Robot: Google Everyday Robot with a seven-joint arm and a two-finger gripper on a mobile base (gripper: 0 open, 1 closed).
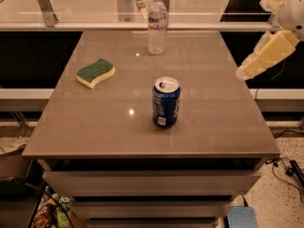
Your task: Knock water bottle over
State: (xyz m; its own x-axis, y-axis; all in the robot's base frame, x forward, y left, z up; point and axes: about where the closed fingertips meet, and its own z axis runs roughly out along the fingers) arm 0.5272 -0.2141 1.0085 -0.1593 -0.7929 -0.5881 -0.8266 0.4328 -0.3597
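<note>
Camera view shows the pale yellow, wedge-shaped end effector [251, 66] at the right edge of the frame. It hangs off the right side of the grey-brown bench [213, 113], apart from everything on it. Its body slants from upper right down to lower left, with the tip aimed toward the bench. It is wide open, and it holds nothing that I can see.

From that tip, the small clear ribbed plastic water bottle with a white cap [157, 25] lies to the left and somewhat higher in the frame. It sits at upper centre, near the far edge of the bench and well apart from the end effector. The bottle stands upright, its long axis vertical and its cap pointing up, so it is not yet knocked over.

As I judge it, a sideways push high on the bottle should tip it.

The blue soda can [166, 102] stands at centre frame, lower left of the tip and clear of a straight path to the bottle. The green and yellow sponge [96, 72] lies further left.
</note>
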